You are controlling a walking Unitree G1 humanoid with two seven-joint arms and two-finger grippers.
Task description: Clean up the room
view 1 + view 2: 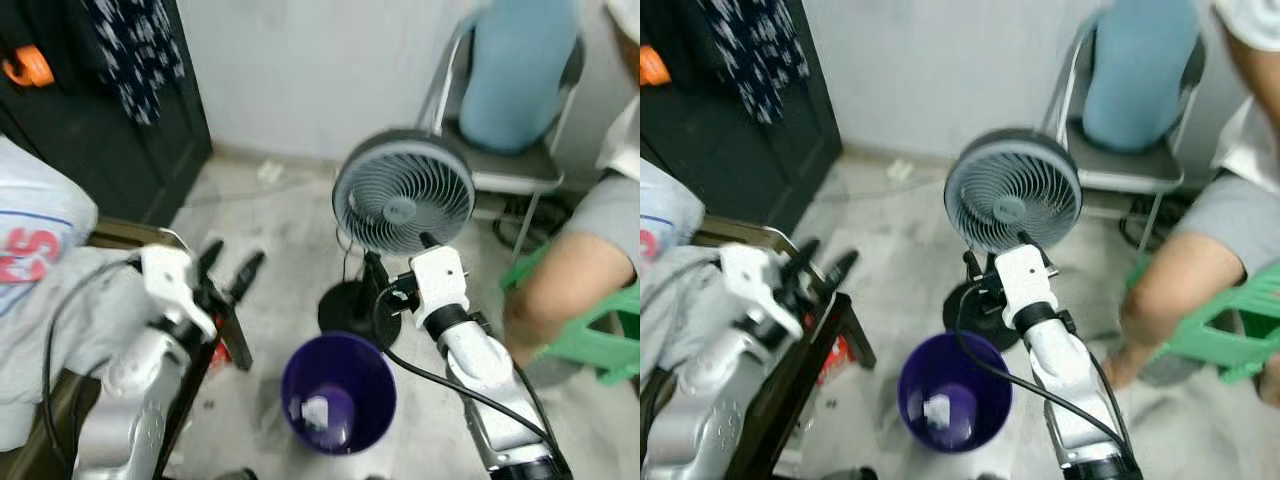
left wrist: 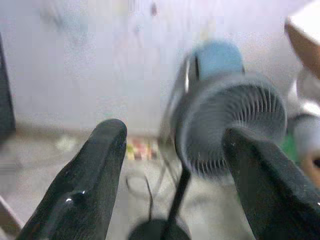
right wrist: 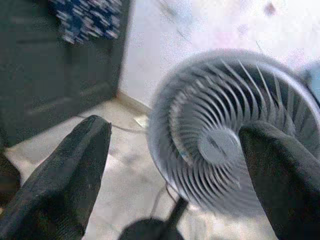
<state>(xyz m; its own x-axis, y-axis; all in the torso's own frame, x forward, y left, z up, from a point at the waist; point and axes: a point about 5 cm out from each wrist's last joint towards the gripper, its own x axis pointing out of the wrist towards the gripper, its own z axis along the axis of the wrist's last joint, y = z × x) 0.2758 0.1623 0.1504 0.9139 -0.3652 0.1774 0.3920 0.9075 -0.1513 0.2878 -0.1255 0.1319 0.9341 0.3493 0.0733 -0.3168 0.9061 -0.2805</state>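
Fan (image 1: pixel 403 195) is standing on the floor just behind the purple bin (image 1: pixel 338 392); you're looking at a top-heavy, rigid thing with a fragile grille, so I'd be taking it by the pole above the base. Right gripper (image 3: pixel 175 165) is hovering near it, fingers spread, empty. Left gripper (image 1: pixel 228 268) is also splayed, empty. Bin is holding one pale scrap.

We see grey matt plastic fan (image 1: pixel 403 194); purple bucket (image 1: pixel 338 391) smooth plastic, slight sheen; chair frame (image 1: pixel 437 75) shiny metal tube; floor (image 1: pixel 280 290) rough mottled concrete; left claw (image 2: pixel 170 180) fingers (image 2: pixel 82 192) glossy black; hanging cloth (image 1: pixel 135 50) printed.
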